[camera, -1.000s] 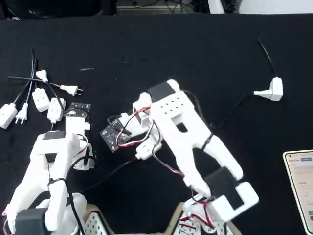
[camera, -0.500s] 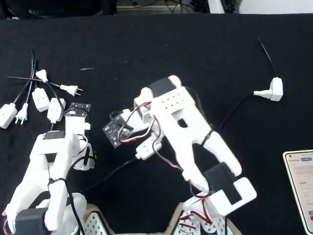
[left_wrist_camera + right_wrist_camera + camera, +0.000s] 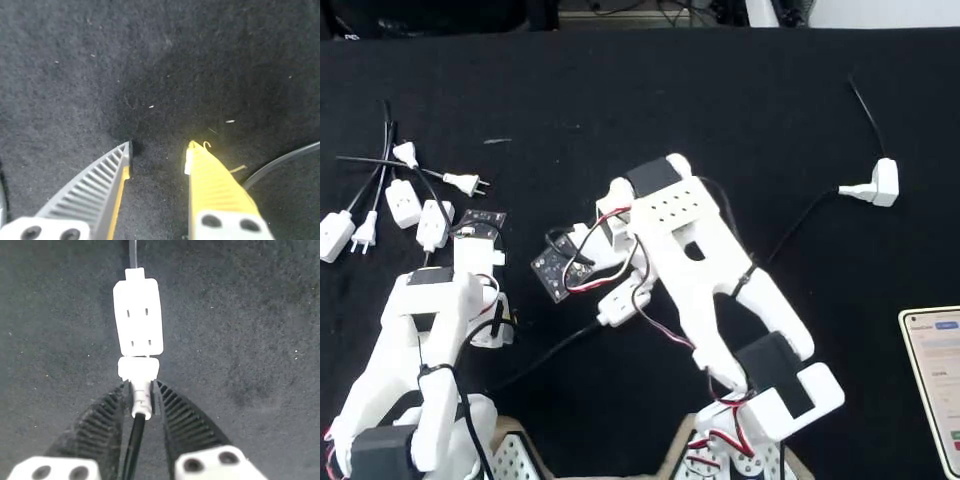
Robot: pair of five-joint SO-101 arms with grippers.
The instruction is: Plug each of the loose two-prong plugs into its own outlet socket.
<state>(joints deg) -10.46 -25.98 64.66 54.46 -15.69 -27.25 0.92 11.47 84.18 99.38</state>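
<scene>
In the right wrist view my right gripper [image 3: 141, 385] is shut on the neck of a white two-prong plug [image 3: 139, 369]. The plug's face butts against the end of a white outlet socket [image 3: 138, 315], and no prongs show. From above, this gripper [image 3: 620, 300] sits at the table's middle, with a black cable trailing toward the near left. My left gripper [image 3: 157, 150] is open just over bare black cloth; it shows as [image 3: 495, 330] from above. Several loose plugs and sockets [image 3: 402, 203] lie at the far left. Another white plug [image 3: 880, 183] lies at the far right.
The table is covered in black cloth [image 3: 620, 110]. A black cable [image 3: 285, 160] runs beside my left gripper. A phone [image 3: 935, 380] lies at the right edge. The far middle of the cloth is open room.
My right arm has edged slightly toward the far side with the plug still held. The left arm has stayed where it was.
</scene>
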